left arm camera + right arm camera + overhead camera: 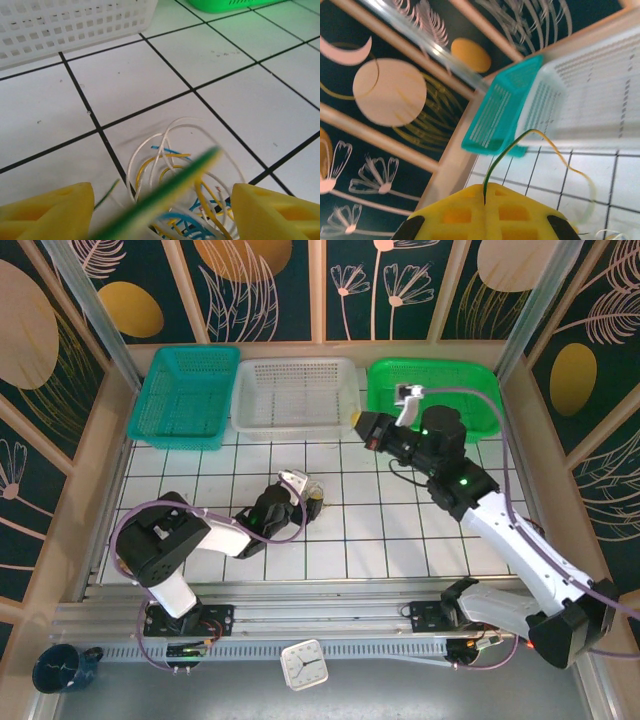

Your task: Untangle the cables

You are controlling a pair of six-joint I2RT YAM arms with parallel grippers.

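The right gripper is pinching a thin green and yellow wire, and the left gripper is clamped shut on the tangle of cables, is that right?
Not quite. The left gripper is open: the left wrist view shows its yellow fingers wide apart, with the cables lying between them. The right gripper does pinch the wire.

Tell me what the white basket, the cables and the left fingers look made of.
White basket: moulded plastic, slightly glossy, going by its regular lattice of holes. Cables: thin wire in smooth coloured insulation, probably plastic; they hold loose, springy loops. Left fingers: matte yellow plastic, perhaps printed; too blurred to be sure.
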